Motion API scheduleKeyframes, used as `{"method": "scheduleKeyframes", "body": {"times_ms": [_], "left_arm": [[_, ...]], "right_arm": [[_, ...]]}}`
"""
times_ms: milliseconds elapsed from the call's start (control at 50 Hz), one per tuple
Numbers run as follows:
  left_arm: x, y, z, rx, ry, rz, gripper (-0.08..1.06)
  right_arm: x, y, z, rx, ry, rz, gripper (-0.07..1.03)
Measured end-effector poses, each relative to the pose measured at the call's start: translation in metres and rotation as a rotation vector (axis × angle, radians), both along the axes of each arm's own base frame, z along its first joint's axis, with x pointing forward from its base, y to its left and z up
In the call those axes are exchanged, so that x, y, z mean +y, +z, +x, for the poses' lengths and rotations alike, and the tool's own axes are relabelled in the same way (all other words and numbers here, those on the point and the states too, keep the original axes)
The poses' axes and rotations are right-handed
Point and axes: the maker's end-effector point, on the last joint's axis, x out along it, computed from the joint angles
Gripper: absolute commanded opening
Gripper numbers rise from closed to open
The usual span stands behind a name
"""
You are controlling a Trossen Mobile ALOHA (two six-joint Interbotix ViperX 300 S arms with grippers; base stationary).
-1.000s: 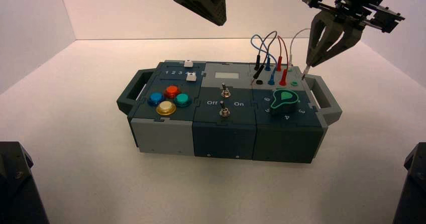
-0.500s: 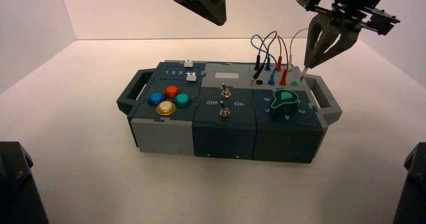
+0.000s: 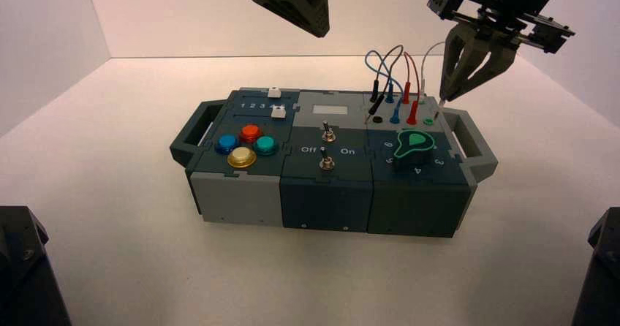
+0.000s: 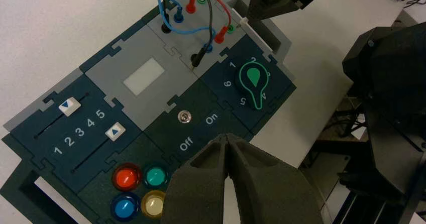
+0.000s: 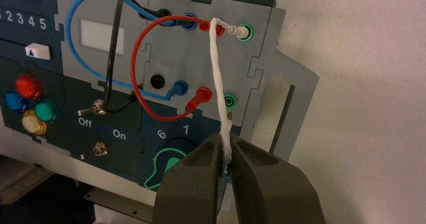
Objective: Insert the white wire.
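Note:
The white wire (image 5: 216, 68) runs from its plugged end in the far green socket (image 5: 244, 31) to my right gripper (image 5: 225, 152), which is shut on its free plug. In the high view the right gripper (image 3: 444, 98) hangs over the box's back right corner. The plug's pin (image 3: 437, 113) points down, just right of and above the empty near green socket (image 3: 428, 121), not touching it. That near green socket (image 5: 229, 100) shows empty beside the wire. My left gripper (image 4: 228, 139) is shut on nothing, parked high above the box (image 3: 289, 1).
Blue, red and grey-black jumper wires (image 3: 387, 66) crowd the sockets left of the white one. The green knob (image 3: 414, 145) sits in front of the sockets, and the box's right handle (image 3: 471, 139) lies below the right gripper. Toggle switches (image 3: 328, 132) stand mid-box.
The right gripper has drifted slightly left and down with the white plug, bringing the pin closer to the near green socket. The left arm has not moved.

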Motion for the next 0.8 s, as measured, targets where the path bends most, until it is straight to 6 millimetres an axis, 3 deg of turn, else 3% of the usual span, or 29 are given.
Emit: {"method": "scheduleKeyframes", "body": {"times_ms": [800], "left_arm": [[0.0005, -0.0008, 0.0001, 0.003, 0.001, 0.003, -0.03]], "right_arm": [[0.0028, -0.0005, 0.0100, -0.009, -0.003, 0.001, -0.02]]}}
